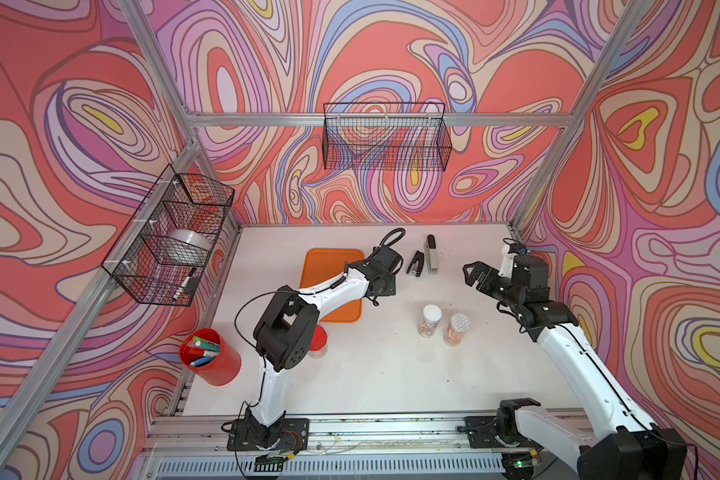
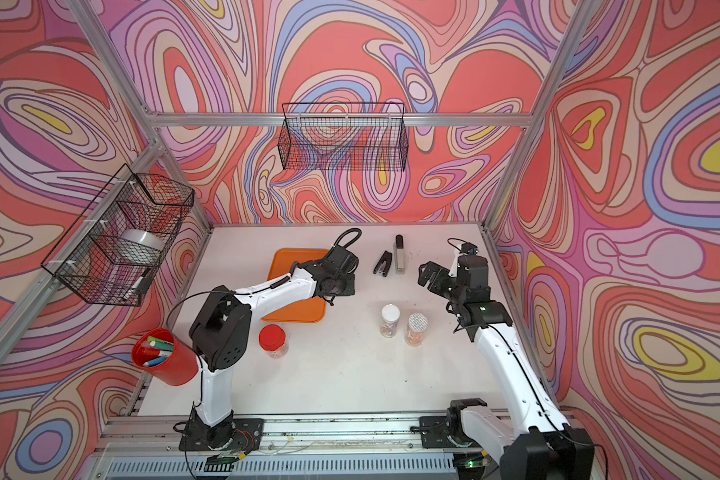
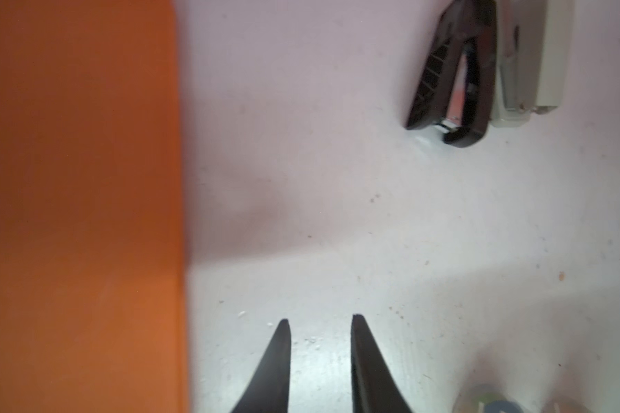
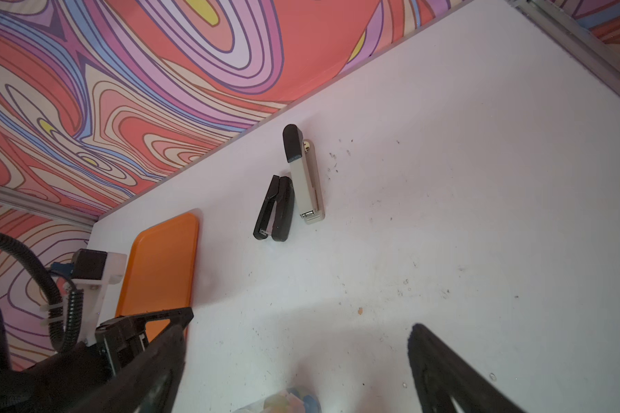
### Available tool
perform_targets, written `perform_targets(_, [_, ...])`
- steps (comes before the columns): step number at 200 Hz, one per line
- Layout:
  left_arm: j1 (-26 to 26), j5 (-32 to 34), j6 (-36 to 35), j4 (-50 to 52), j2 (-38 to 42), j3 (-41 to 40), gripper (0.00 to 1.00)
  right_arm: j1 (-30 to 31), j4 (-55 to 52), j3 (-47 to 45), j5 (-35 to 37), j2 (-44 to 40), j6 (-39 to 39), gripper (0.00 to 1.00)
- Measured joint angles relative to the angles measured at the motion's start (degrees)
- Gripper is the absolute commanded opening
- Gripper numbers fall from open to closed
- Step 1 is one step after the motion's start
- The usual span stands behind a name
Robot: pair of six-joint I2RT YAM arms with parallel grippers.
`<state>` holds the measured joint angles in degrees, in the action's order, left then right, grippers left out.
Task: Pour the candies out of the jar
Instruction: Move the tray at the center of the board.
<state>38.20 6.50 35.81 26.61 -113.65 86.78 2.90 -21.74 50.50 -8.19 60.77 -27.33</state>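
Three clear jars stand on the white table. A white-lidded jar [image 1: 431, 319] [image 2: 390, 320] and a jar with a speckled top [image 1: 458, 328] [image 2: 416, 329] stand side by side, with orange candies [image 1: 454, 337] showing through the wall. A red-lidded jar [image 2: 272, 340] stands by the left arm's elbow. My right gripper [image 1: 470, 274] [image 4: 298, 336] hangs open, behind and above the pair; blurred yellow and blue candies [image 4: 294, 398] show below it. My left gripper [image 3: 320, 319] points down at bare table beside the orange tray [image 3: 79, 214], its fingers slightly apart and holding nothing.
Black stapler [image 1: 415, 264] and beige stapler [image 1: 433, 255] lie behind the jars. Orange tray [image 1: 329, 266] lies partly under the left arm. Red cup of markers [image 1: 208, 355] stands at the front left. Wire baskets [image 1: 385, 141] [image 1: 171, 237] hang on the walls.
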Motion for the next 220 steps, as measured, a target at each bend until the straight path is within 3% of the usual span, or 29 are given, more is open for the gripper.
perform_targets(54, [-8.6,0.0,-4.4,-0.1,8.0,-11.2,0.33,0.1,2.7,-1.0,-2.6,1.7,-1.5,0.98])
perform_targets(136, [-5.2,0.3,-8.5,1.3,2.5,-8.4,0.31,0.1,5.1,-2.6,-4.3,1.6,-3.7,0.98])
perform_targets(171, [-2.6,2.8,-9.1,2.5,-1.6,-5.4,0.26,0.1,5.1,-3.0,-4.3,1.2,-3.8,0.98])
perform_targets(220, [-2.7,5.3,-9.0,3.7,-3.3,-5.1,0.13,0.1,5.1,-3.0,-4.2,0.0,-3.8,0.98])
